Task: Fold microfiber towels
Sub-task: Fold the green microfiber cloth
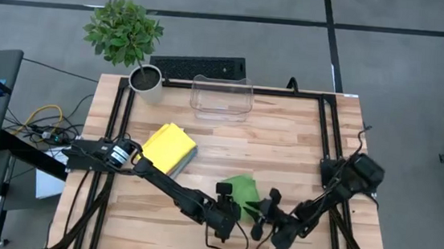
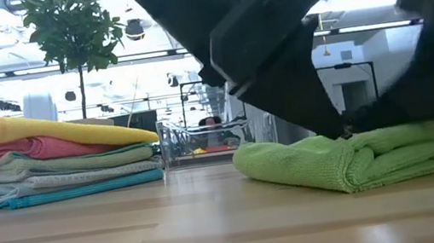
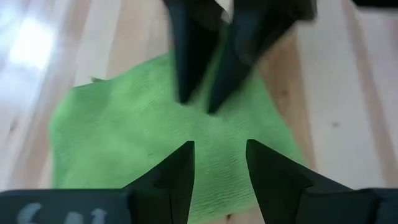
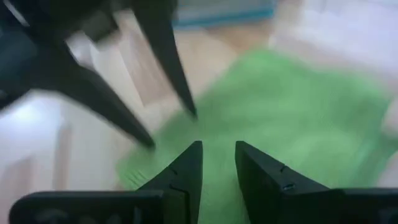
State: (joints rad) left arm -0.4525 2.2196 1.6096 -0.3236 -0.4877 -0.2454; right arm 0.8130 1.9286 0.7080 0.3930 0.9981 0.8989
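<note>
Lime towel (image 1: 240,187) lies folded on wooden worktop (image 1: 284,146), near front edge, between both arms. Left gripper (image 3: 219,163) and right gripper (image 4: 217,163) are lowered over towel from opposite sides, tips close together; jaws of each held narrowly apart, nothing seen clamped. Stack of folded towels (image 1: 168,147), yellow on top, sits well apart at left. Clear bin (image 1: 221,97) stands at back.

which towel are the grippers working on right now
The lime green towel, lying alone near the table's front between the left gripper and right gripper; the others sit stacked under the yellow towel.
</note>
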